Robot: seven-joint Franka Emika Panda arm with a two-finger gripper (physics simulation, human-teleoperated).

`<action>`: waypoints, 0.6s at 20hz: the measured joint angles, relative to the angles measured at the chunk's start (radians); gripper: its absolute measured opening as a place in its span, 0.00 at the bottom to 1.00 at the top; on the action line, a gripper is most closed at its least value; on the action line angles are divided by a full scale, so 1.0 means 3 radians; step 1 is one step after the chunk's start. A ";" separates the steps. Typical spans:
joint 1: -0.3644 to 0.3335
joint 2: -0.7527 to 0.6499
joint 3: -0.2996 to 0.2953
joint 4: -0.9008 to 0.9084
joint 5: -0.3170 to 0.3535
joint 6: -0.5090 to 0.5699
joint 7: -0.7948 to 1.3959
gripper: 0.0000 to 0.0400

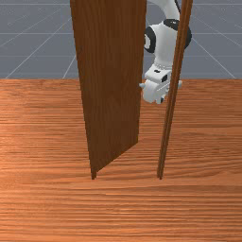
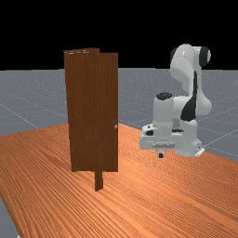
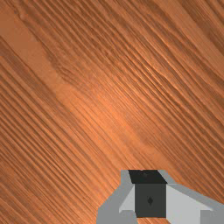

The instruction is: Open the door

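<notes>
Door panel (image 2: 93, 111) ajar, knob (image 2: 115, 126) well apart from the claw (image 2: 161, 155), which holds nothing; its opening cannot be told. A misaligned reach could push the panel shut.

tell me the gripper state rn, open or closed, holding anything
Gripper: closed, fingers together, holding nothing.

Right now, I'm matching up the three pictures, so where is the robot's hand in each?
Front view: the hand is right of the middle, partly behind the upright post.
Far view: right of the middle, right of the door.
Wrist view: at the bottom edge.
Shared landmark: the wooden table, seen in all three.
</notes>
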 joint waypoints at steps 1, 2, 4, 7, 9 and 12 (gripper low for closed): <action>0.0167 0.0124 0.0067 0.0182 -0.0018 -0.0074 0.0146 0.00; 0.0287 0.0227 0.0131 0.0336 -0.0058 -0.0142 0.0078 0.00; 0.0398 0.0344 0.0236 0.0507 -0.0150 -0.0208 -0.0281 0.00; 0.0415 0.0702 0.0188 0.1017 -0.0371 -0.0158 -0.0639 0.00; 0.0509 0.1623 0.0035 0.2639 -0.0529 -0.1182 -0.0805 0.00; 0.0348 0.2306 0.0114 0.3790 -0.0350 -0.1464 -0.1249 0.00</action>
